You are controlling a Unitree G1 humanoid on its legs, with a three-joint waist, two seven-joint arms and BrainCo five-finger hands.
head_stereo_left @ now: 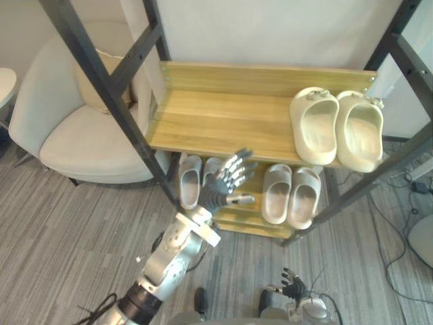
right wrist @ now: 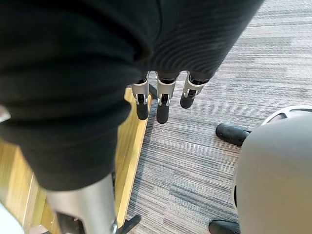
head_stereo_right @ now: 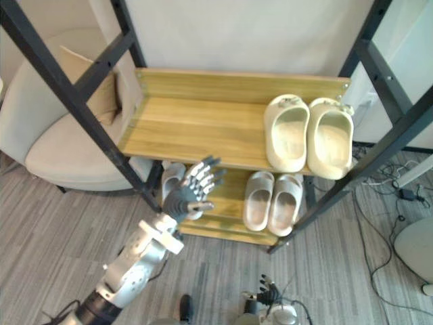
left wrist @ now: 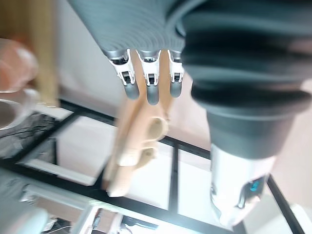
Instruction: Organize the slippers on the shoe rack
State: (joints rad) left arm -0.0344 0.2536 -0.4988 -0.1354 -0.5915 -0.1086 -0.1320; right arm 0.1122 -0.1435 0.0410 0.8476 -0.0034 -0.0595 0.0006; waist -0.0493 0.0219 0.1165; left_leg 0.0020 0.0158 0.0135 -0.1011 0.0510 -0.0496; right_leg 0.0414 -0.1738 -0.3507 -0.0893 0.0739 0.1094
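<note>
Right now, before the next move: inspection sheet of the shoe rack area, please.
Surface: shoe rack; wooden upper shelf bare on its left part; lower shelf beneath.
Job's things: cream pair side by side at the upper shelf's right end; pale pair on the lower shelf, right of centre; another pale pair at its left, partly behind the left hand.
Clutter: nothing seen.
Hands: left hand raised before the lower shelf, fingers spread, empty; right hand low over the carpet, fingers straight, empty.
Cables: loose cables on the carpet right of the rack.
Surroundings: white armchair left of the rack.
</note>
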